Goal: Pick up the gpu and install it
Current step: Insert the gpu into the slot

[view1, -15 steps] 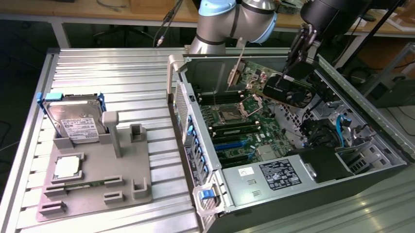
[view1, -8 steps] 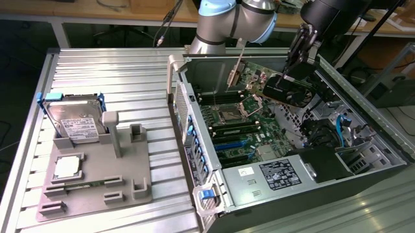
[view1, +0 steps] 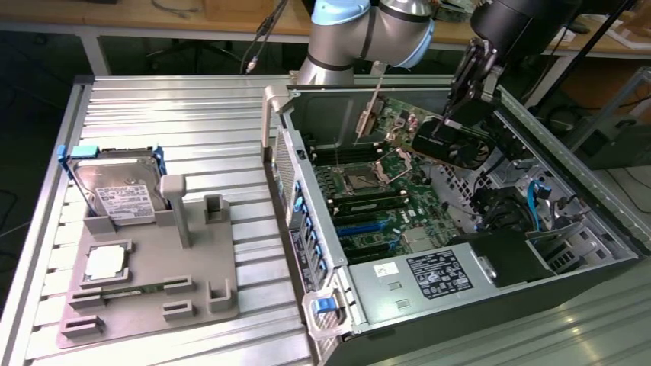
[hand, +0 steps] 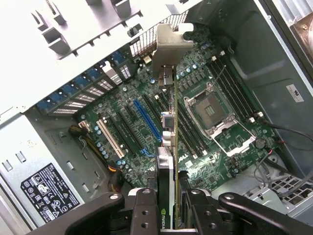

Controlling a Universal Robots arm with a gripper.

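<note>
The gpu (view1: 440, 136), a green card with a black cooler block and a silver end bracket, hangs tilted above the open computer case (view1: 569, 191). My gripper (view1: 463, 105) is shut on it from above, near the cooler end. In the wrist view the gpu (hand: 169, 127) appears edge-on, its bracket (hand: 171, 43) far from the camera, with my gripper (hand: 169, 211) clamped on its near edge. It hovers over the motherboard (hand: 122, 98), above the slots beside the blue slot (hand: 146, 120), apart from them.
A CPU socket (hand: 210, 108) and memory slots lie beside the card. The power supply (view1: 437, 274) sits at the case's near end, cables (view1: 508, 210) at the exterior view's right. A grey fixture (view1: 198, 293) holds a hard drive (view1: 117, 191), a chip (view1: 107, 263) and a memory stick (view1: 133, 291).
</note>
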